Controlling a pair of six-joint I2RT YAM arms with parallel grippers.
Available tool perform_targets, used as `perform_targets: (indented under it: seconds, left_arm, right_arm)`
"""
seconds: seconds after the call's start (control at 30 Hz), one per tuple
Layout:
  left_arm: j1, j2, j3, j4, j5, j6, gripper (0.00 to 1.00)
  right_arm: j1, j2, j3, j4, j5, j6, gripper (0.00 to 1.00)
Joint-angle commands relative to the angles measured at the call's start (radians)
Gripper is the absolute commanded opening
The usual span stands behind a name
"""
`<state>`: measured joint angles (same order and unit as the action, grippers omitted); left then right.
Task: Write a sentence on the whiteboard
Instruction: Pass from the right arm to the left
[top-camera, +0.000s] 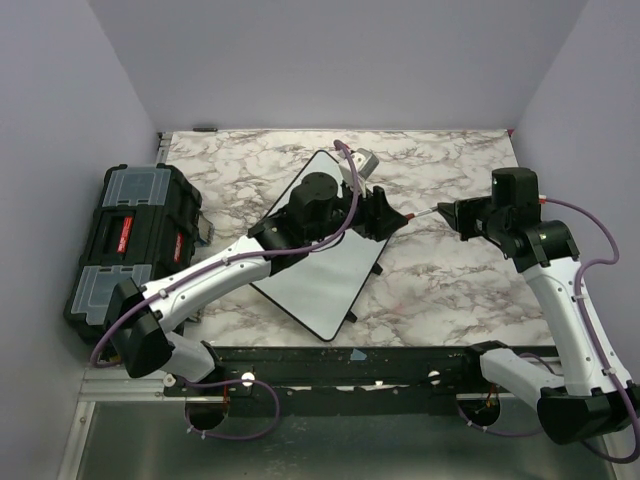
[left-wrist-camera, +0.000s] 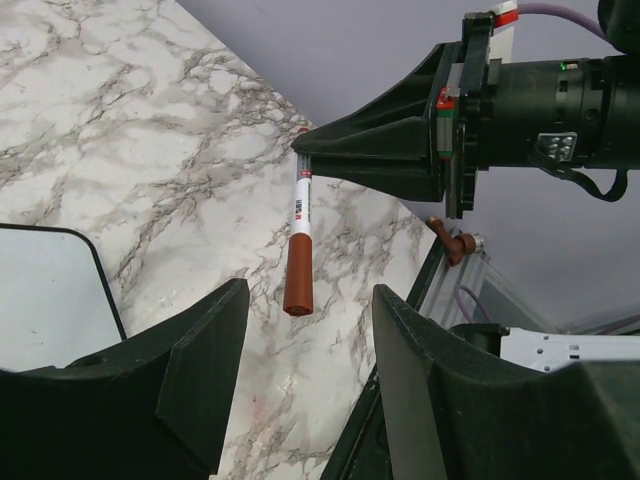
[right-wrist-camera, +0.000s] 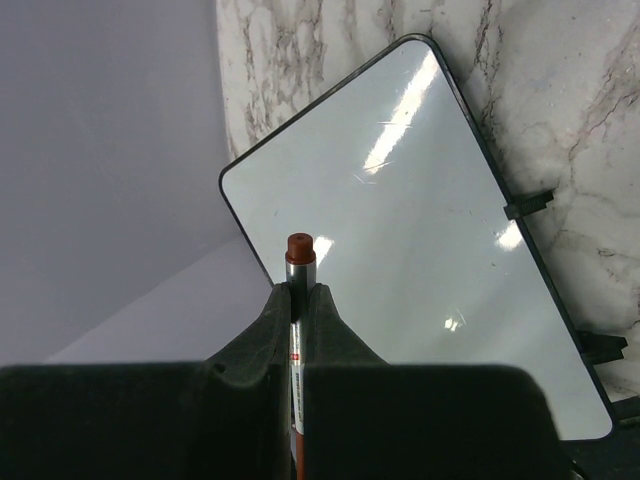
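Observation:
The whiteboard (top-camera: 325, 280) lies tilted on the marble table, and its middle is under my left arm. It also shows in the right wrist view (right-wrist-camera: 420, 250) and the left wrist view (left-wrist-camera: 45, 290). No red sentence shows on the parts I see. My right gripper (top-camera: 443, 210) is shut on a red-capped marker (top-camera: 418, 213), which it holds in the air right of the board, pointing left. My left gripper (top-camera: 397, 217) faces it, open and empty. In the left wrist view the marker's red cap (left-wrist-camera: 298, 275) hangs just ahead of the gap between my open fingers (left-wrist-camera: 205, 370).
A black toolbox (top-camera: 130, 240) with clear lid compartments stands at the left edge of the table. A black rail (top-camera: 380, 360) runs along the near edge. Grey walls close in the back and both sides.

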<state>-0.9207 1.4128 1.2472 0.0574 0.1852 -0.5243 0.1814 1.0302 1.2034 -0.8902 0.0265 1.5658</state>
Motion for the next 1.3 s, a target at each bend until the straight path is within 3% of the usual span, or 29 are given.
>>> perform_targets:
  seconds: [0.0,0.4,0.93,1.13,1.27]
  left_arm:
    - [-0.009,0.037,0.065,-0.045,-0.024,0.029,0.54]
    - [-0.027,0.098,0.103,-0.056,-0.038,0.056,0.50]
    - [-0.032,0.141,0.166,-0.115,-0.039,0.069,0.30]
    - [-0.033,0.152,0.169,-0.129,-0.049,0.066,0.38]
    - [-0.036,0.158,0.175,-0.130,-0.050,0.061,0.38]
  right_arm:
    - [-0.004,-0.003,0.028,-0.033,-0.020,-0.003,0.01]
    - [-0.003,0.005,0.046,-0.035,-0.020,-0.018,0.01]
    - [-0.004,0.003,0.037,-0.030,-0.020,-0.026,0.01]
    - [-0.004,0.002,0.033,-0.027,-0.048,-0.026,0.01]
    - [-0.003,0.001,0.030,-0.027,-0.053,-0.027,0.01]
